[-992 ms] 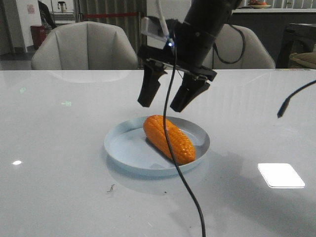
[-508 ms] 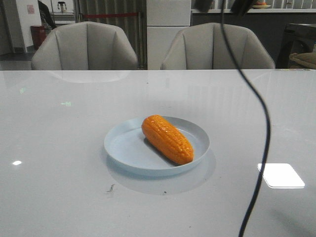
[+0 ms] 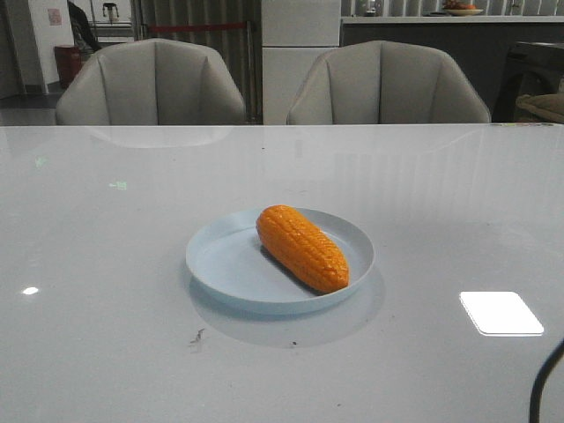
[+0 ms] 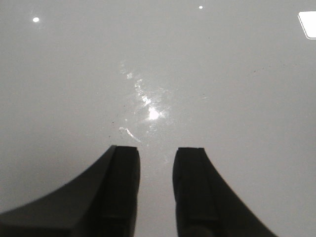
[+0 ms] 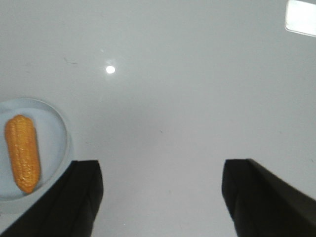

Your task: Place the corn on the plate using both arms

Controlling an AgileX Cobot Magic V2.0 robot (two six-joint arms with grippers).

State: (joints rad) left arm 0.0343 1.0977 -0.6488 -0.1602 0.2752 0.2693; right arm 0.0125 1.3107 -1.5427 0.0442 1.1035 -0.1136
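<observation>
The orange corn (image 3: 302,248) lies inside the pale-blue plate (image 3: 220,264) at the middle of the table, slanting from back left to front right. Both also show in the right wrist view, the corn (image 5: 22,152) on the plate (image 5: 55,129) off to one side. My right gripper (image 5: 160,165) is open wide and empty above bare table, away from the plate. My left gripper (image 4: 156,150) is open by a narrow gap and empty over bare table, with neither corn nor plate in its view. Neither gripper shows in the front view.
Two grey chairs (image 3: 150,84) stand behind the table's far edge. A black cable (image 3: 545,388) shows at the front right corner. A bright light patch (image 3: 500,313) reflects on the glossy table at the right.
The arm that hung open above the corn a second ago has risen and left the front view; its cable swung off to the right. The corn stays on the plate.
</observation>
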